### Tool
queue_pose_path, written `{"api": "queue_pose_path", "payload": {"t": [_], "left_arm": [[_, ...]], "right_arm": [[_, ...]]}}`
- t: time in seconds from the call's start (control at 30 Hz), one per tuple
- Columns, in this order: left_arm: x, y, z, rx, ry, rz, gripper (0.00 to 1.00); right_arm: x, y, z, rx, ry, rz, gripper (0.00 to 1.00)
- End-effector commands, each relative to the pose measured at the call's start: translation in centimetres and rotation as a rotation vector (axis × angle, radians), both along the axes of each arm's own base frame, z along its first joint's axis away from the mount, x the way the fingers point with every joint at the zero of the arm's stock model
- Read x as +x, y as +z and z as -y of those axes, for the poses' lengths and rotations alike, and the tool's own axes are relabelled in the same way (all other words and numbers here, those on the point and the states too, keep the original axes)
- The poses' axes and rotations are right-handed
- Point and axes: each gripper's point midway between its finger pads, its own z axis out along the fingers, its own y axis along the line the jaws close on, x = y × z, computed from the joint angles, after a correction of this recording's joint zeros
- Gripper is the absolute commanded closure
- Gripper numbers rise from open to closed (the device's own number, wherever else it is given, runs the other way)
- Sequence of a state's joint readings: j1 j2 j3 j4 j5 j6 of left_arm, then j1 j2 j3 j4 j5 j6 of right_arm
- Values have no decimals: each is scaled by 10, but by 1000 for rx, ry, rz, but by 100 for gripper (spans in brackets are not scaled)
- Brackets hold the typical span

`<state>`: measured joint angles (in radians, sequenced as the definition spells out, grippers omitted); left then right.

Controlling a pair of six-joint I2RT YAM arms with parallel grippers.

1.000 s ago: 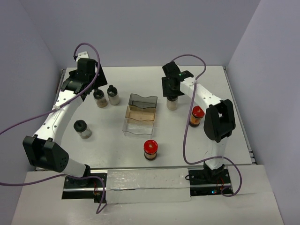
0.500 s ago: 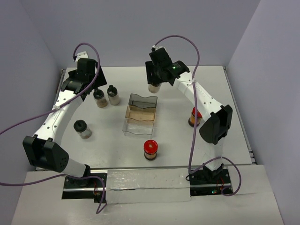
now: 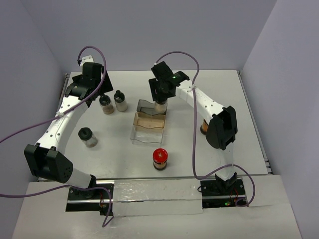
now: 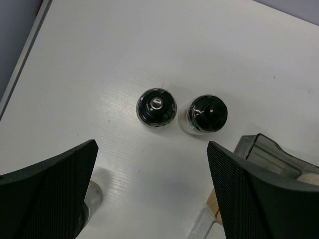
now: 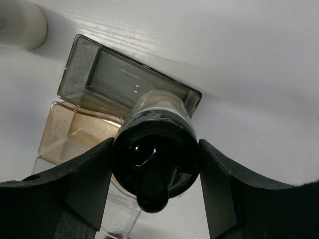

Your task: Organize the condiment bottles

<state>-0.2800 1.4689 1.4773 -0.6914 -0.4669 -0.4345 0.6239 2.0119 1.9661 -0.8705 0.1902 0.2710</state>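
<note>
My right gripper (image 3: pixel 161 92) (image 5: pixel 155 172) is shut on the black cap of a clear condiment bottle (image 3: pixel 160 105) (image 5: pixel 158 107). The bottle hangs upright over the right end of the tray's grey far compartment (image 3: pixel 147 106) (image 5: pixel 107 82). Two black-capped bottles (image 4: pixel 156 106) (image 4: pixel 209 113) stand side by side at the back left, with my open left gripper (image 3: pixel 98 92) (image 4: pixel 152 191) above and just near of them. A third black-capped bottle (image 3: pixel 87 137) stands alone at the left. One red-capped amber bottle (image 3: pixel 160 159) stands in front of the tray. Another (image 3: pixel 204 128) is mostly hidden behind my right arm.
The clear plastic tray has three compartments in a row: grey at the far end, amber (image 3: pixel 148 121) in the middle, clear (image 3: pixel 143 136) nearest. My right arm (image 3: pixel 207 104) arches across the table's right half. A raised rim (image 3: pixel 66 82) borders the table's left side.
My right gripper has carried the black-capped bottle leftward, from the right of the tray to above its grey compartment. The left arm has stayed still.
</note>
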Motion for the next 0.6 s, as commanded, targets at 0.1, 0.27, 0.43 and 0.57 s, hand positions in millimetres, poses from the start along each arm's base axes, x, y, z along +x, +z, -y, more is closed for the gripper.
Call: {"api": "queue_pose_path", "payload": {"t": [0.1,0.27,0.43,0.57], "left_arm": [[-3,15,-4,-1,22,38,1],[-3,14,-3,-7,23,35,1],[-3,13,-2,-7,18,35,0],[-2,13,-2,-6,16,31,1]], "right_arm": [[11,-12,-10,19,6,15,52],[13,-30,-8,-6,-1,-4,51],[13,-45,-7,-25,-3,-27,47],[13,-55,-8,-34,-1,-44,42]]}}
